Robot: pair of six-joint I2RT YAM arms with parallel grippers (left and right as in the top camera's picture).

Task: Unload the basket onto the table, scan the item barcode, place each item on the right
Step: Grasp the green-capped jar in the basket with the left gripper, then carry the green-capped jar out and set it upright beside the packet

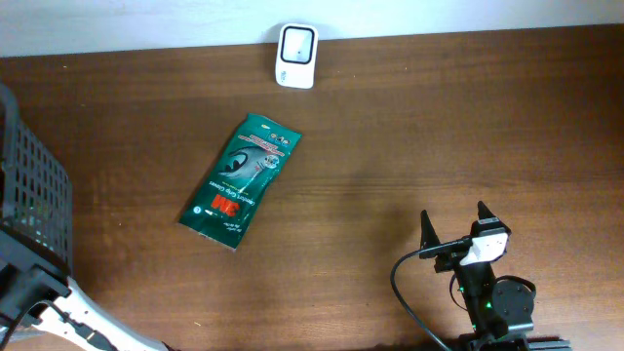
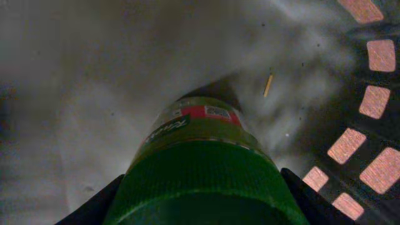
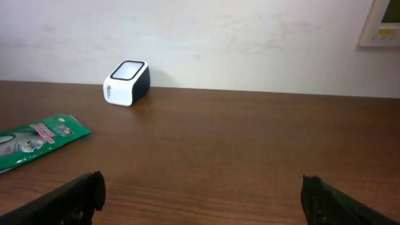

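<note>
Two grippers noted. Left gripper (image 2: 200,197) is down inside the black basket (image 1: 39,185) at the left edge of the overhead frame. Its fingers (image 2: 94,206) flank the cap of a green bottle (image 2: 200,131). The wrist view is dim, so whether they actually press on the cap cannot be told. Right gripper (image 1: 455,229) hovers at lower right, jaws wide, holding nothing. White scanner (image 1: 295,56) sits at top centre of the tabletop (image 1: 439,127). Green packet (image 1: 241,180) lies flat below-left of it, apart.
</note>
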